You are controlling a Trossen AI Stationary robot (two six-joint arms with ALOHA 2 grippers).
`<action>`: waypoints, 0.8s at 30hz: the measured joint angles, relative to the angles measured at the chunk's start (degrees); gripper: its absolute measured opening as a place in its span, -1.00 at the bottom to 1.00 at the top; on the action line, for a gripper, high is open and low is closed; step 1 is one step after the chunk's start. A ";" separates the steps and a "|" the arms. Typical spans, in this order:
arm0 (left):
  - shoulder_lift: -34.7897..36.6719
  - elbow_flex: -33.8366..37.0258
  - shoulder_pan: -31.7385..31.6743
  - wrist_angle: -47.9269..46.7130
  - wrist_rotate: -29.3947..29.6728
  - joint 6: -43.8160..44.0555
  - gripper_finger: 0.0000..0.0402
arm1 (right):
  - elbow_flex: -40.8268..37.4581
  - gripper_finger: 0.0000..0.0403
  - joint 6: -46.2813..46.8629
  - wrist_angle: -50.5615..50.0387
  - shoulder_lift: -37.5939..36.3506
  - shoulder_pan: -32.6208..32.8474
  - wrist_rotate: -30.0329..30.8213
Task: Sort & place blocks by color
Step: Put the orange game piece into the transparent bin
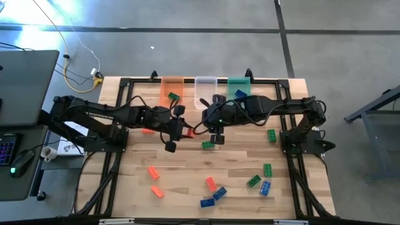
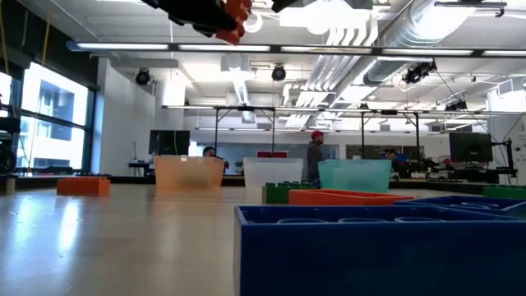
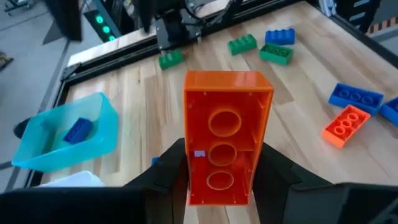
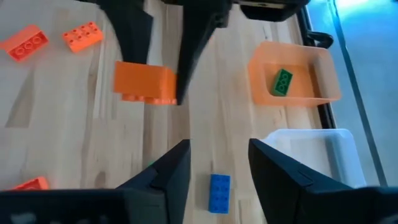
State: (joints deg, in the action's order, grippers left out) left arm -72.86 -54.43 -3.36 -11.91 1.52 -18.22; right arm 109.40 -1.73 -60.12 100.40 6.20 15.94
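1. Holding an orange brick (image 3: 227, 140) aloft, the left gripper (image 1: 181, 128) pinches it between both fingers, near the bins at the table's (image 1: 237, 164) far edge.
2. Right gripper (image 4: 217, 168) hangs with fingers spread and empty over a blue brick (image 4: 219, 191), beside the left arm.
3. Orange bin (image 4: 298, 74) already contains a green brick (image 4: 281, 82): mis-sort present.
4. Risks: arm collision from crowding; brick slipping early; remaining bricks (image 1: 212, 187) lie scattered toward the near edge.

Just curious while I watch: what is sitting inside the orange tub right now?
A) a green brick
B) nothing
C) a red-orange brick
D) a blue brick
A: the right wrist view shows one green brick lying in the orange tub.
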 joint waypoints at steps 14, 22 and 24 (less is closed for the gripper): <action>6.34 -0.02 -4.31 2.43 -2.04 -1.95 -0.46 | -0.02 0.38 -13.32 2.84 0.00 -0.05 0.90; 7.35 0.00 -5.75 5.33 -6.25 -2.29 -0.46 | -0.02 0.39 -17.60 7.84 0.01 -0.05 0.02; 7.03 0.00 -5.75 5.46 -6.25 -2.88 -0.46 | -0.02 0.39 -18.06 9.13 0.02 -0.05 -0.04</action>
State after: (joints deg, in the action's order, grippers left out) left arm -65.83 -54.43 -9.10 -6.45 -4.73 -21.10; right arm 109.38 -19.79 -50.99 100.42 6.15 15.90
